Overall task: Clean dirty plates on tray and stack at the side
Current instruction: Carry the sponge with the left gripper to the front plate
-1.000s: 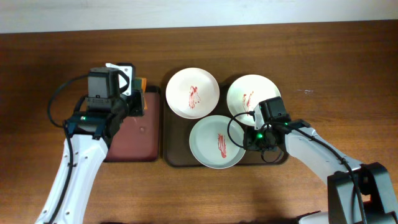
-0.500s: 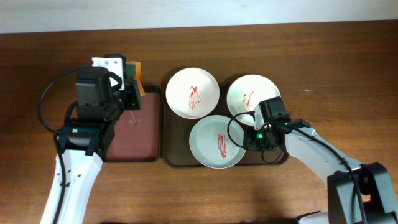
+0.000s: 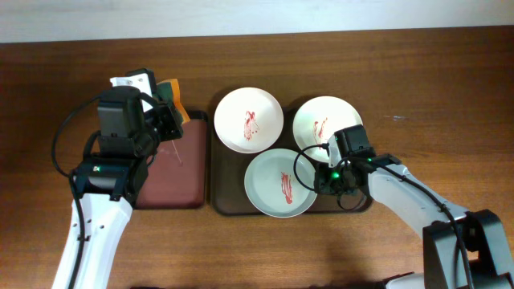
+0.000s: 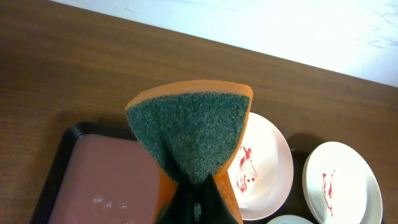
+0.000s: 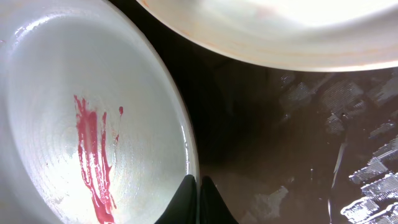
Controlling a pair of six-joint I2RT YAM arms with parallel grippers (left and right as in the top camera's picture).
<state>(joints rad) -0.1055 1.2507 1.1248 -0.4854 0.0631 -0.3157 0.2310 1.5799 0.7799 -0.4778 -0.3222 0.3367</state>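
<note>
Two arms come in from the near side of the table [image 3: 418,72], one at each corner. The left arm rises from the near left, and its wrist hangs over the far end of the small tray [image 3: 173,181]. The left gripper [image 3: 166,111] points toward the far right. In the left wrist view its jaws are closed on the lower part of a sponge [image 4: 193,130], which they pinch into a fold. The sponge's green scouring face is turned to the camera, with the orange body behind. From overhead the sponge sits over the small tray's far right corner, apart from the plates.

The right arm lies low across the near right corner of the tray [image 3: 218,202], forearm slanting toward the middle. The right gripper [image 3: 316,181] meets the right rim of the grey-green plate [image 3: 277,183]. In the right wrist view its tips stand almost together, pinching that rim between them.

All three plates are on the tray, each with a red smear near its centre. Two white plates sit side by side at the far side, one on the left [image 3: 249,120] and one on the right [image 3: 325,120]. The grey-green plate sits at the near side between them, close against both. The small tray lies just left of the tray, and its reddish floor shows a few faint specks.
</note>
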